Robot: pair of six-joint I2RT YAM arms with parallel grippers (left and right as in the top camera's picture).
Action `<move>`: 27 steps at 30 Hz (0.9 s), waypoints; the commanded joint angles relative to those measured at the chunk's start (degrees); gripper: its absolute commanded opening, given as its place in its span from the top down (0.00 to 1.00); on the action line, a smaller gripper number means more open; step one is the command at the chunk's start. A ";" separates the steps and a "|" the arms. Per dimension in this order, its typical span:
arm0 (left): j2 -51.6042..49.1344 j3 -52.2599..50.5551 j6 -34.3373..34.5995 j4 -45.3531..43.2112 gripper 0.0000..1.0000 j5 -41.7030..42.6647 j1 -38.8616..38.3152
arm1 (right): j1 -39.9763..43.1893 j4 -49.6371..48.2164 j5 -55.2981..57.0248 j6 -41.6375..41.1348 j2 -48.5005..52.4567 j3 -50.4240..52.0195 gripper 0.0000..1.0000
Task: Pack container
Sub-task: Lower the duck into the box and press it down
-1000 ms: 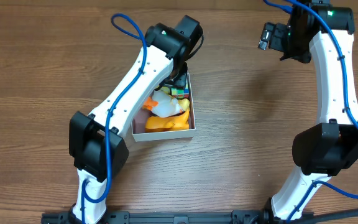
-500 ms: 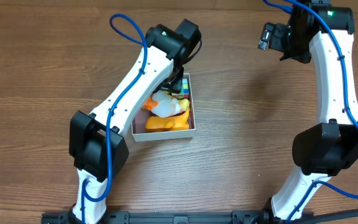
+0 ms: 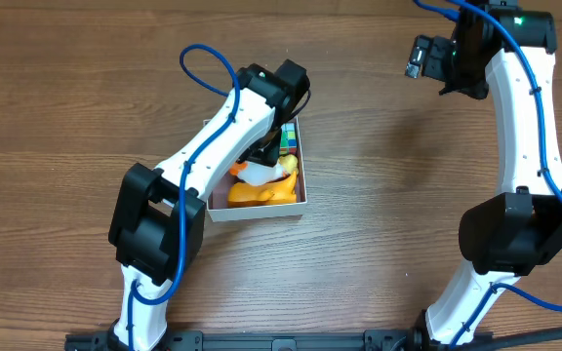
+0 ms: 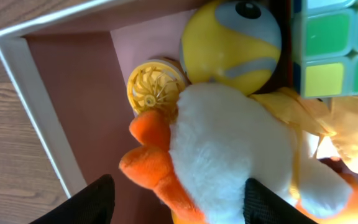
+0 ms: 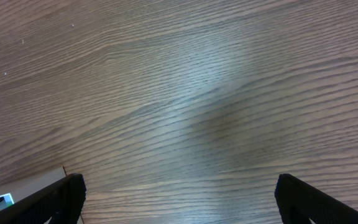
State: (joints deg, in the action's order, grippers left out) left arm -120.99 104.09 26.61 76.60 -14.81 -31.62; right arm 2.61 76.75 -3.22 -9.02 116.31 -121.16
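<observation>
The container, a shallow white-walled box with a pinkish inside, sits left of the table's middle and holds toys. My left gripper reaches down into it. In the left wrist view its black fingers straddle a white plush duck with an orange beak. The right finger touches the plush and the left one stands apart from it, beside the container wall. A round yellow toy, a yellow disc and a colour cube lie beside the duck. My right gripper hangs open above bare table.
An orange toy lies at the container's near side. Wood tabletop stretches between the two arms. A white corner of the container shows at the lower left of the right wrist view.
My left arm has swung nearer and its gripper has sunk deeper into the container over the plush duck. The right arm has not moved.
</observation>
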 commanded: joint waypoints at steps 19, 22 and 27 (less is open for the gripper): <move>0.13 -6.49 0.37 -2.99 0.34 -0.61 0.22 | 0.09 -0.20 -0.33 -0.42 -0.24 -1.44 0.00; 0.13 -4.59 0.15 -2.58 0.34 -0.61 0.20 | 0.09 -0.17 -0.33 -0.42 -0.24 -1.44 0.00; 0.13 0.33 -0.13 -0.31 0.34 -0.63 0.22 | 0.09 -0.17 -0.33 -0.42 -0.24 -1.44 0.00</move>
State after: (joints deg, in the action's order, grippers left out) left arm -120.44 100.88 26.61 75.13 -16.73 -31.35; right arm 2.61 76.73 -3.20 -8.99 116.33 -121.16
